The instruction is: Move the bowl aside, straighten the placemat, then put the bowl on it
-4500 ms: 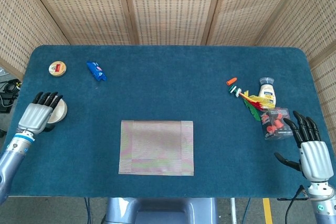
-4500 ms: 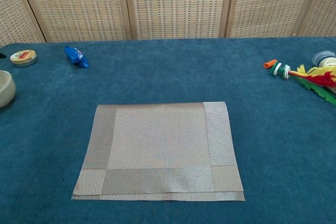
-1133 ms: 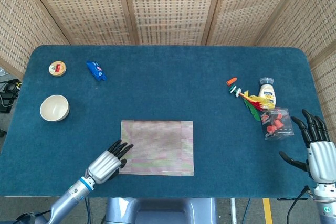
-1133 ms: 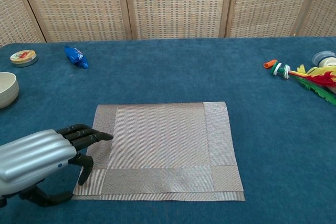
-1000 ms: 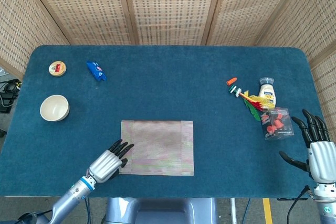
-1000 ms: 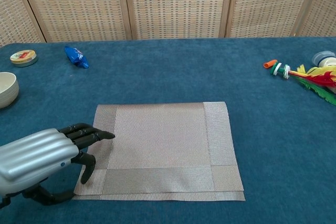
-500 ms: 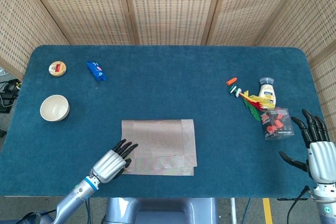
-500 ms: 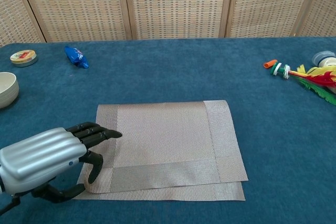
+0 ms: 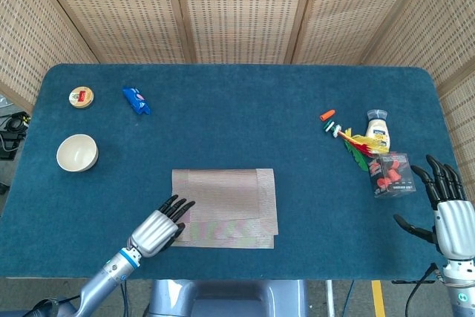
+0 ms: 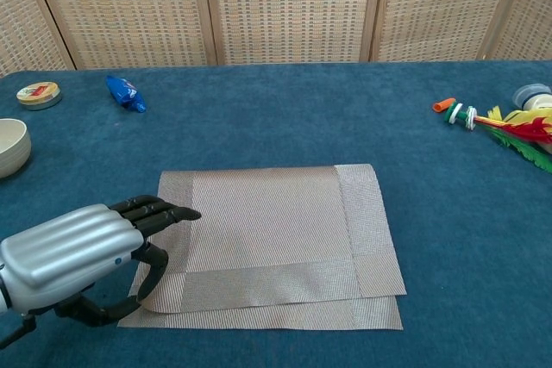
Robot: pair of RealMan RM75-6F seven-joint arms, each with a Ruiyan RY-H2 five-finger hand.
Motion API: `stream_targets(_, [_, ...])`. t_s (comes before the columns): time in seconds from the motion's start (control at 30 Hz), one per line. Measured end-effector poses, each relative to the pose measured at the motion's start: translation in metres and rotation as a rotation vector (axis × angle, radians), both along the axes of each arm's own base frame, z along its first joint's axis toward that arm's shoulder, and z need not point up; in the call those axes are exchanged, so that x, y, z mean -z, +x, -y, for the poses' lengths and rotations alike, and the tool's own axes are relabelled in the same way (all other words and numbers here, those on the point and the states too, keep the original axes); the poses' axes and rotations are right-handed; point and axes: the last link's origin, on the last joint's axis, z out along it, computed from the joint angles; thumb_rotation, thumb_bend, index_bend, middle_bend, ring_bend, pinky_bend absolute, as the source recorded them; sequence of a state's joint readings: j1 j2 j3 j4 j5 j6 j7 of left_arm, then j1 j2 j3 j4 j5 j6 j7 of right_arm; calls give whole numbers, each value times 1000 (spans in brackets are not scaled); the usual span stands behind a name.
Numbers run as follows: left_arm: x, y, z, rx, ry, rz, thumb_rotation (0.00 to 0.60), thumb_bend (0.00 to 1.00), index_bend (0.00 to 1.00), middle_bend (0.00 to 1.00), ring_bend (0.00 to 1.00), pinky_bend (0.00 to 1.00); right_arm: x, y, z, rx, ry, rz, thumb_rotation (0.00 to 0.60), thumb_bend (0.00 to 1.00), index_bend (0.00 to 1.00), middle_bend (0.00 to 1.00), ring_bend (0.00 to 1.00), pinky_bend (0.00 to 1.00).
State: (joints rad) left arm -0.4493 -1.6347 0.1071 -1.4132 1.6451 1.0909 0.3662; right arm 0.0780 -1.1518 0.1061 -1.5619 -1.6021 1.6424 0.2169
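At the far left we see the bowl (image 9: 77, 152), cream and upright, sitting alone on the blue bench (image 9: 237, 102) near its left edge, with a small round tin (image 9: 81, 96) and a blue wrapper (image 9: 136, 100) behind it toward the back. Our left hand (image 9: 157, 229) lies low at the placemat's (image 9: 226, 206) near-left corner; in the chest view its dark fingers (image 10: 159, 210) reach over the mat's left border while the thumb hooks under the lifted corner, so it is pinching that corner. The placemat, a woven grey-beige rectangle with paler bands, is folded double: the top layer is skewed slightly and the under layer shows along the front and right edges. Open blue cloth surrounds it on every side. Further right lie an orange piece (image 9: 326, 116), a feathered toy (image 9: 355, 142), a small jar (image 9: 378, 129) and a clear box (image 9: 392, 174) with red contents. Our right hand (image 9: 450, 217) hovers at the bench's near-right corner, fingers spread, holding nothing.
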Motion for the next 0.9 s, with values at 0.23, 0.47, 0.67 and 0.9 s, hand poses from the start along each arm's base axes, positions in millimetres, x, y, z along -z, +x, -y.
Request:
stream_targets(0.23, [-9,11,-15,4,40,36,600,545,666,0,0,0,0,0,0,-1,3,0,600,89,173,0,0,0])
stream_targets(0.47, [-26,34,-49,23,112,72,600,554,675,0,0,0,0,-1,1,4,-1,-2,600,88,173,0,0,0])
stream_targets(0.67, [-43,62,-101,-15,189,114,600,554,686,0,0,0,-1,-7,5,28,-9,-9,600,88,173,0,0,0])
stream_targets(0.9, [-59,84,-164,-71,274,131,600,553,701,0,0,0,-1,-16,10,66,-12,-22,600,89,173,0,0,0])
